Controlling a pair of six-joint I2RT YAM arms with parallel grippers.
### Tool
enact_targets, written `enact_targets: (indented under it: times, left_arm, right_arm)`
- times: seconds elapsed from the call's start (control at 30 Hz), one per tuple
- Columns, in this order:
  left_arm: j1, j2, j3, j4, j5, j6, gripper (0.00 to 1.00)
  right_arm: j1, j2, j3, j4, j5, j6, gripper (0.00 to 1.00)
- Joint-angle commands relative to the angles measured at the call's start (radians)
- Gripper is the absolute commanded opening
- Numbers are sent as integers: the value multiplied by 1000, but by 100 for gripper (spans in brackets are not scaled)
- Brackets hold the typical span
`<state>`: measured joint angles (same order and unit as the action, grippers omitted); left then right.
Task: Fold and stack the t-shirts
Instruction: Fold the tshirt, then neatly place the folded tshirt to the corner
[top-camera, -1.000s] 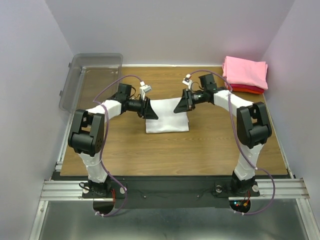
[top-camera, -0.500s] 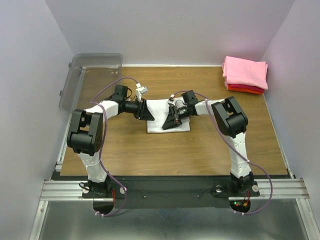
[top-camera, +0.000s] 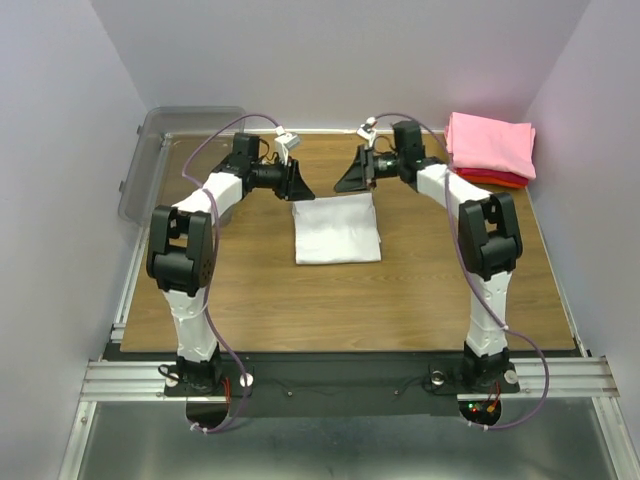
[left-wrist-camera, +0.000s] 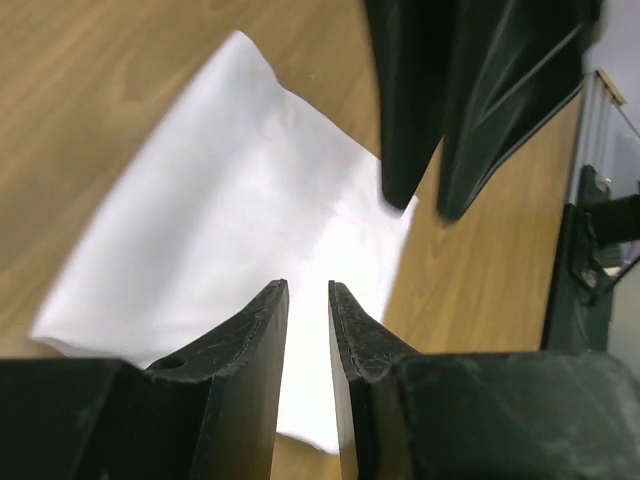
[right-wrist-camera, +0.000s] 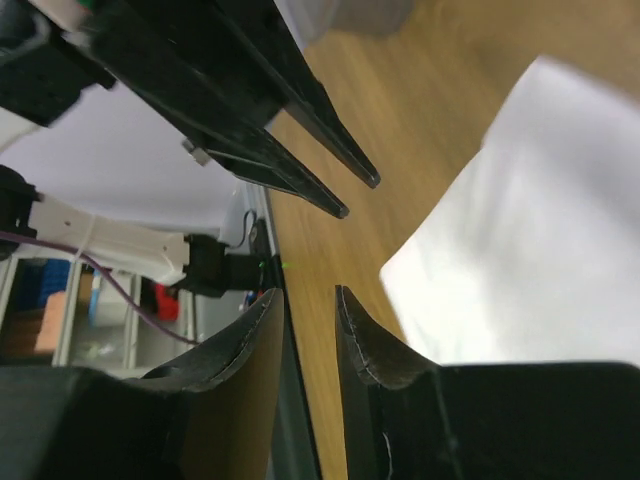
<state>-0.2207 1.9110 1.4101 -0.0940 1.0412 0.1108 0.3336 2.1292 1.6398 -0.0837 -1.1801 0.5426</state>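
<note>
A white t-shirt (top-camera: 337, 228) lies folded into a rectangle in the middle of the wooden table; it also shows in the left wrist view (left-wrist-camera: 230, 200) and the right wrist view (right-wrist-camera: 540, 220). A pink t-shirt (top-camera: 490, 143) lies folded on top of a red t-shirt (top-camera: 497, 181) at the far right corner. My left gripper (top-camera: 301, 184) and right gripper (top-camera: 345, 181) hover tip to tip just beyond the white shirt's far edge, apart from it. Both are slightly open and empty, in the left wrist view (left-wrist-camera: 308, 292) and the right wrist view (right-wrist-camera: 308, 292).
A clear grey plastic bin (top-camera: 180, 150) leans at the far left edge of the table (top-camera: 250, 300). Purple cables loop above both forearms. Walls close in on the left, back and right.
Both grippers left the white shirt and moved up and back past its far edge. The right gripper, which lay over the shirt's middle half a second ago, swung away. The shirt now lies uncovered.
</note>
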Motion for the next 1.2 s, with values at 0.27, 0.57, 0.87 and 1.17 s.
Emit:
enact_targets:
  times: [0.27,0.57,0.87,1.17]
  left_arm:
    - [1,246,156,120,-78,-108,34]
    - [83,396,250,126,-121,-194,34]
    - [46,116,199,68,-36,-10,39]
    - [-274,-216,12,-81,-517,421,46]
  right_arm:
    - [-177,251,104,16,14,-33,32]
    - [-229,347,152,13,125,-47,30]
    - [-245,137,180,13,54,32,54]
    - [-261,-268,-166,-79,224,-69,75]
